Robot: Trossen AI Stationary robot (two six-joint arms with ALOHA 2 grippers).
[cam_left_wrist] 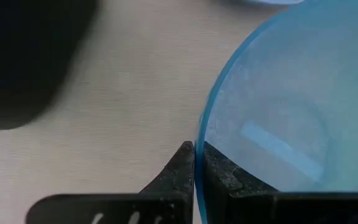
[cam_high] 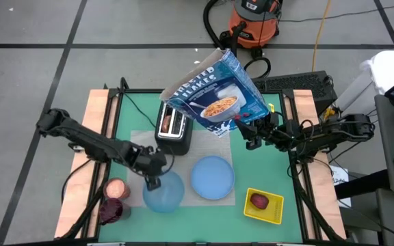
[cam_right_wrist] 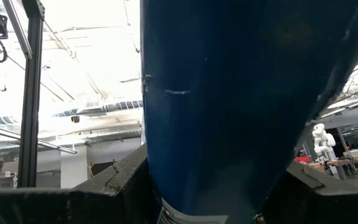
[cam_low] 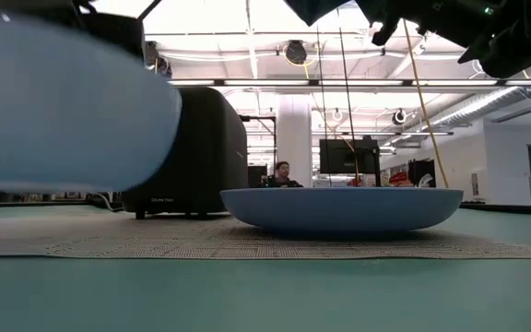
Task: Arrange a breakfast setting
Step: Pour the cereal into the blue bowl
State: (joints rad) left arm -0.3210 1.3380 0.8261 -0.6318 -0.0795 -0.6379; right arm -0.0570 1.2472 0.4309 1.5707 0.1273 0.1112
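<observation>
The light-blue bowl is over the grey mat near the table's front, with my left gripper shut on it. It fills the left of the low view. The light-blue plate rests flat on the mat to its right. My right gripper, pointing upward, is shut on the blue cereal box, high over the table's far middle. A reddish cup stands at the front left. A dark red fruit sits in the yellow tray. My left gripper pinches the bowl's rim on its left side, one finger inside the bowl and one outside, slanting down from the table's left. In the low view the bowl's underside shows well above the mat, so it looks lifted clear. My right gripper holds the cereal box by its lower end, pinched between the two fingers, which point up from below. The box stands above the gripper, clear of the table, leaning toward the far left with its open top uppermost.
The black-and-silver toaster stands on the mat's far edge, just behind the bowl and below the box. A dark red thing lies beside the reddish cup. Wooden rails border the green table; free mat lies between toaster and plate.
</observation>
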